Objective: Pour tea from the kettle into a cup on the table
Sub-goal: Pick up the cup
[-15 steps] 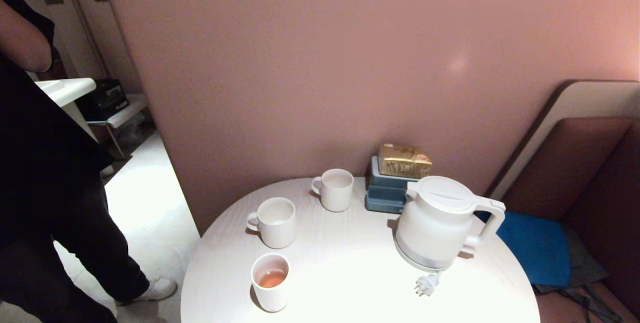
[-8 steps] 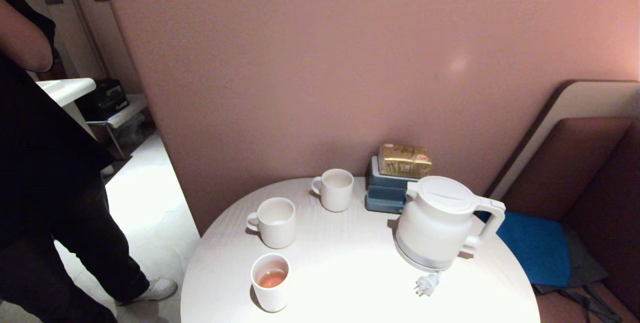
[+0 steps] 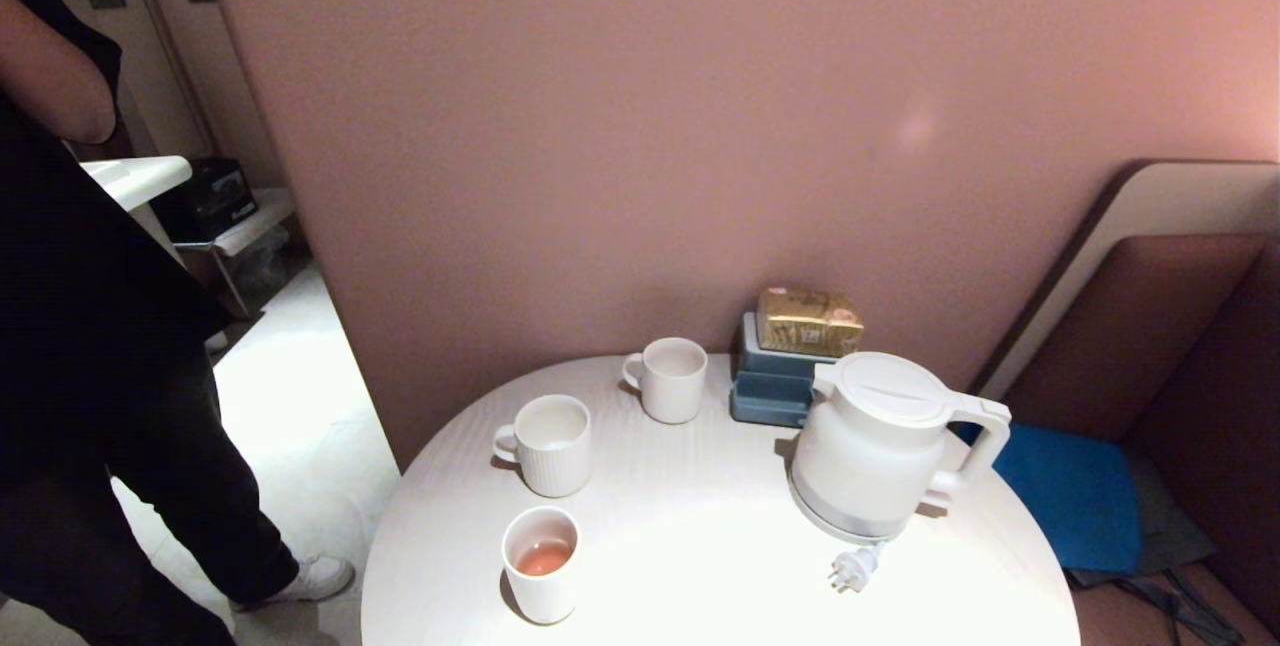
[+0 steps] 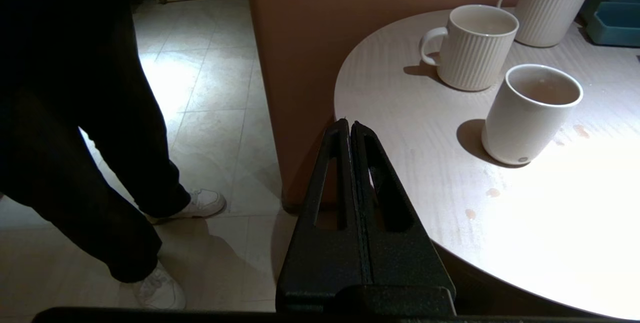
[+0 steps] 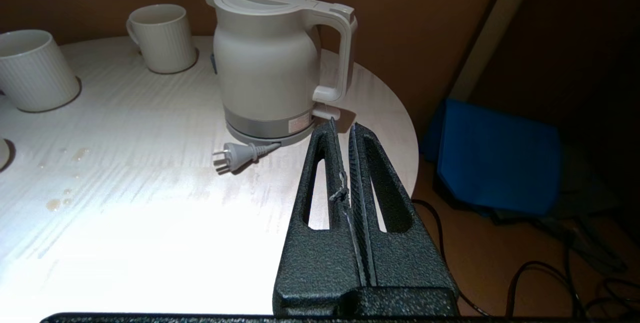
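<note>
The white kettle (image 3: 875, 444) (image 5: 272, 58) stands upright on the right side of the round white table (image 3: 700, 566), its handle toward the right and its plug (image 3: 850, 571) lying in front. A smooth handleless cup (image 3: 541, 563) (image 4: 531, 113) near the front left holds reddish-brown tea (image 3: 544, 557). Two ribbed mugs stand behind it: one (image 3: 547, 444) to the left, one (image 3: 670, 378) at the back. My left gripper (image 4: 349, 124) hangs shut and empty off the table's left edge. My right gripper (image 5: 343, 128) is shut, empty, well short of the kettle. Neither arm appears in the head view.
A person in dark clothes (image 3: 90, 346) stands on the floor left of the table. Stacked blue boxes (image 3: 775, 381) with a gold packet (image 3: 808, 321) sit against the pink wall behind the kettle. A blue cushion (image 3: 1070, 491) lies on the bench at the right. Drops of tea (image 4: 492, 192) spot the tabletop.
The person at the left has shifted slightly. The kettle, the cups and both grippers have kept still.
</note>
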Motion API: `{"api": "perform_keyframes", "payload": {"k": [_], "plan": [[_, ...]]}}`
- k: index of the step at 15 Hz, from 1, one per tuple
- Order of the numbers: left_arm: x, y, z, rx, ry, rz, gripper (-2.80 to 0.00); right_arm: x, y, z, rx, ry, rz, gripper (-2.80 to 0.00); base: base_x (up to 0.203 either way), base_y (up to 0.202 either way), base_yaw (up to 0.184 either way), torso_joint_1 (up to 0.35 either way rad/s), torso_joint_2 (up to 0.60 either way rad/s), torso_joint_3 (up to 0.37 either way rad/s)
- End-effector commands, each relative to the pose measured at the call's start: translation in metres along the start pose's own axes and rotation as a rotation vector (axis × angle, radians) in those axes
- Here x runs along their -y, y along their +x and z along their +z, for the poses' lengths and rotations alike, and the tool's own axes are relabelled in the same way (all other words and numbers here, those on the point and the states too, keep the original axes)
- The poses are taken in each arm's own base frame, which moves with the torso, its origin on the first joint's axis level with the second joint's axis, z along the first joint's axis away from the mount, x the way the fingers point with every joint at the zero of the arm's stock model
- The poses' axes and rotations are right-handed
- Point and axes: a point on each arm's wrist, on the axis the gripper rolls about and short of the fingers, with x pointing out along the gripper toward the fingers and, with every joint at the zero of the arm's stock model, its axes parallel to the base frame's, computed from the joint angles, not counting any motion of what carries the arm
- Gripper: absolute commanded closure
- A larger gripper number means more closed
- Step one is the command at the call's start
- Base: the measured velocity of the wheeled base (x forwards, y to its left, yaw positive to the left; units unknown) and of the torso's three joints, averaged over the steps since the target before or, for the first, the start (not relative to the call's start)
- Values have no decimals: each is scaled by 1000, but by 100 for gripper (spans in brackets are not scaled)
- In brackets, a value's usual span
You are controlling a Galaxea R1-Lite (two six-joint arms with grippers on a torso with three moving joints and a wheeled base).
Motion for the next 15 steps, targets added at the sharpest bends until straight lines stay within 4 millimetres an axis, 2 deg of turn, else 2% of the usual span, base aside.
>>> {"api": "perform_keyframes", "payload": {"k": [1,13,15], "plan": [[0,0,0,-1,-1,1,0,0,0,0,0,0,0,0,0,0,0,0,0,0],[0,0,0,-1,-1,1,0,0,0,0,0,0,0,0,0,0,0,0,0,0],[0,0,0,-1,-1,1,0,0,0,0,0,0,0,0,-164,0,2,12,10,-3]]}}
